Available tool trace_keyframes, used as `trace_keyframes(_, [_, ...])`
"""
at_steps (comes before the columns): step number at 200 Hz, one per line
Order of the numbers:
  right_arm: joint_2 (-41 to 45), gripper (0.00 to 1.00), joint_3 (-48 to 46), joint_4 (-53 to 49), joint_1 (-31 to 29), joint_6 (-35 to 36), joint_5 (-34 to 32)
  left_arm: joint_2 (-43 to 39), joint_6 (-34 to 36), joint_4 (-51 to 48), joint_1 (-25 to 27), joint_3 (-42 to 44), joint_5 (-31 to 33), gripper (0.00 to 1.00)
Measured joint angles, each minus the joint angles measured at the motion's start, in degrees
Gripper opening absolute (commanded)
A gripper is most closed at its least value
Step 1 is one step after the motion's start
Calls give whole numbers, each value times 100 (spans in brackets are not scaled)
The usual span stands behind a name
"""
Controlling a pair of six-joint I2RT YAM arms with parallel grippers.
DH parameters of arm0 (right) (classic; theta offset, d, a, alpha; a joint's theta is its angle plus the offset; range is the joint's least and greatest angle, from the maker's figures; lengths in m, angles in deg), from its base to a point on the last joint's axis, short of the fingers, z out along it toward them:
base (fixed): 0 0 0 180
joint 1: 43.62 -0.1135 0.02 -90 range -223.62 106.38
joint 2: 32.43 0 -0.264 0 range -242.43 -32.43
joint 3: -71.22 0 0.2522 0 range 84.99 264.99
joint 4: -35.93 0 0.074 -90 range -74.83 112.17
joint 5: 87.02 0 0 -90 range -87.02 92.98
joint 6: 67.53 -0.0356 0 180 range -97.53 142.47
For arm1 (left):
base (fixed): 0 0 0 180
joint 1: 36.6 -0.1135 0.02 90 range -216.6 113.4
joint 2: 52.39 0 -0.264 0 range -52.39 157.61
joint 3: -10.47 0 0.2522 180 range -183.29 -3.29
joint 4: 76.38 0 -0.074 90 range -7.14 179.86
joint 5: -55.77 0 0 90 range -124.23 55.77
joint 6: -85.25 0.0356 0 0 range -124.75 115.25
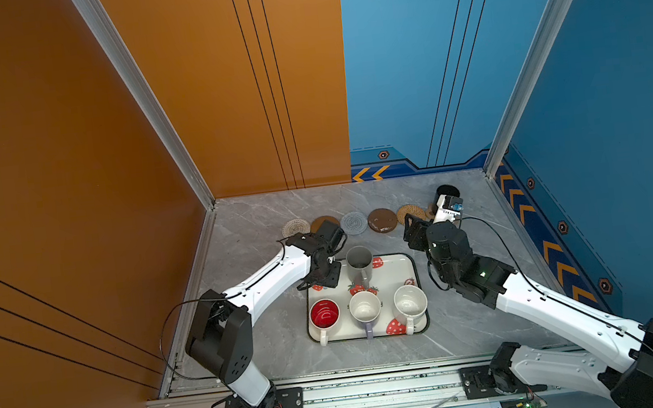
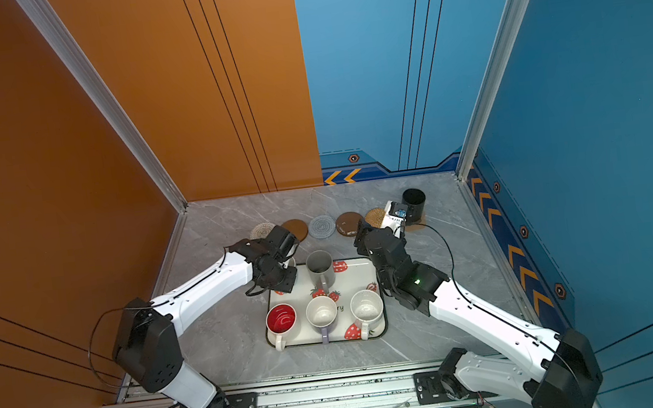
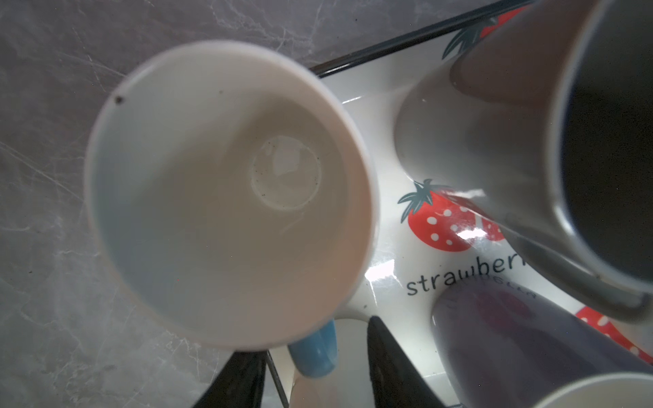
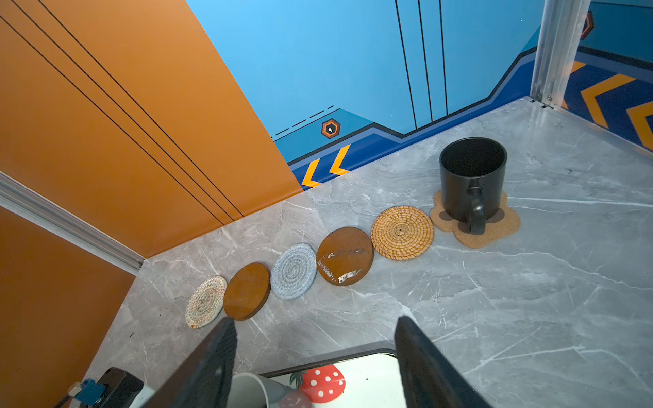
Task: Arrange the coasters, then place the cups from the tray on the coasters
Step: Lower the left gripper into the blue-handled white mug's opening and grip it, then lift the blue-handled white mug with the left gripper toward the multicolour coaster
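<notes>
The coasters (image 4: 293, 270) are lying in a row along the far counter (image 4: 494, 318), the black mug (image 4: 471, 176) sitting on the paw one (image 4: 494, 229), so the second step is running: the left claw (image 3: 311, 335) is straddling the handle (image 3: 314, 355) of the blue mug (image 3: 226, 197) in the far left corner of the tray (image 1: 397, 268), half-open, not visibly pinching. The right claw (image 4: 315, 319) is hovering wide open, empty. Next, I'd guess: a firm pinch, then a lift clear of the grey mug (image 1: 358, 262).
</notes>
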Motion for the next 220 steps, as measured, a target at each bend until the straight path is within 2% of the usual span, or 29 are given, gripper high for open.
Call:
trace_keyframes(96, [-101,70,-20,142,44,-22,140,216,7,22,-105,55,0,39])
trace_keyframes(181, [-243,70,-20,199,247,-101,271,376,48,37,-127,85,-2,26])
trace_keyframes(203, [-243,70,-20,203,247,-105,286,387,50,44,-133,85,-2,19])
trace_keyframes(220, [-243,70,-20,205,247,-105,286,398,96,87,-162,85,-24,4])
